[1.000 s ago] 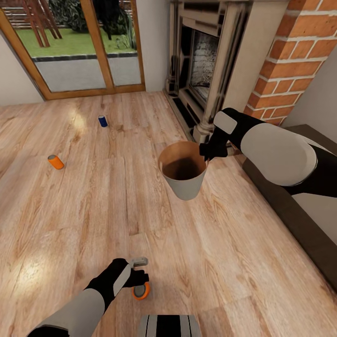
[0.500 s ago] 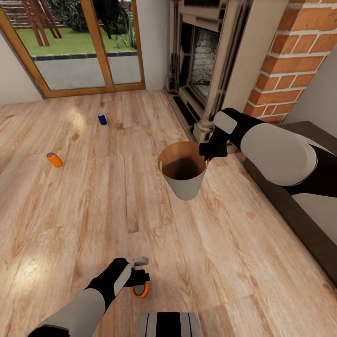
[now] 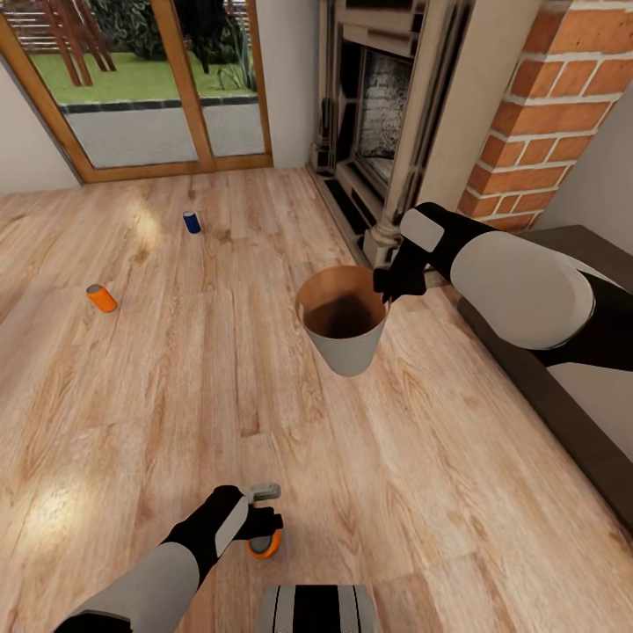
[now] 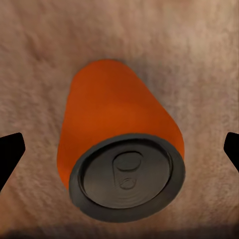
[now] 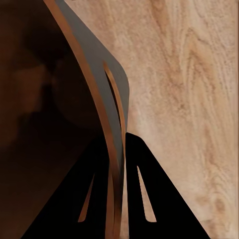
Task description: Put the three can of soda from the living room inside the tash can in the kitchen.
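Note:
An orange can of soda [image 3: 265,547] stands upright on the wood floor just in front of my base. My left gripper [image 3: 266,517] hangs over it, open. In the left wrist view the can [image 4: 119,144] stands between the two fingertips [image 4: 10,154], and neither touches it. My right gripper [image 3: 387,287] is shut on the rim of the copper-brown tash can [image 3: 343,325] and holds it upright above the floor. In the right wrist view the fingers [image 5: 144,199] pinch the bin's wall [image 5: 112,99]. A second orange can [image 3: 102,298] and a dark blue can [image 3: 192,221] stand farther off on the left.
This is the living room: an ornate fireplace [image 3: 378,132] and a red brick chimney [image 3: 545,114] stand at the back right. Glass doors [image 3: 132,88] fill the back left. A dark low piece of furniture [image 3: 563,413] runs along the right. Open plank floor [image 3: 176,387] lies in the middle.
The view has shifted very slightly, so the far cans sit a little higher in the picture. Both arms and the bin have kept their places.

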You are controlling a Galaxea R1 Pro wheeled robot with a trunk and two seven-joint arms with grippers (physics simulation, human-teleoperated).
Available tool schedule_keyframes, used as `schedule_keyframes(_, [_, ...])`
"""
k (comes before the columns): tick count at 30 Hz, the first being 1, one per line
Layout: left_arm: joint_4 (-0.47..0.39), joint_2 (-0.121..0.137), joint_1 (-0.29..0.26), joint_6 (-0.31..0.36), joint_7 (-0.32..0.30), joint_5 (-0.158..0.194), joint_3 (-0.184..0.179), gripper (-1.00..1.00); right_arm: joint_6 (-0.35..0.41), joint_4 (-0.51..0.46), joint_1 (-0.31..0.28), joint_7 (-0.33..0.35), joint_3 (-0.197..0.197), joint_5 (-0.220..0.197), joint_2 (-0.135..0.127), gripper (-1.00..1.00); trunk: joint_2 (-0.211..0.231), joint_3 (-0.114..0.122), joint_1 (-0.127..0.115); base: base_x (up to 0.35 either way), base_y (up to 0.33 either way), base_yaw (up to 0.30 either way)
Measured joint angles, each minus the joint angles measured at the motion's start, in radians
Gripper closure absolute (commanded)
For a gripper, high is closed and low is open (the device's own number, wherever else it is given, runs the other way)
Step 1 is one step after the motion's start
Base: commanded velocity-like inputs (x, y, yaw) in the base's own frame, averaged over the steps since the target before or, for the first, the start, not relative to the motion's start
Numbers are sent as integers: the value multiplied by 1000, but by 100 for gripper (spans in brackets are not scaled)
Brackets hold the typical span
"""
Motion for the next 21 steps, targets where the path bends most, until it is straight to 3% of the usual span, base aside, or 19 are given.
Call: schedule_keyframes(21, [1,-2,3,0,0,-3,1,-100,0,1,1,0,-1,-3,-2,100,0,-8,1,0,0,0])
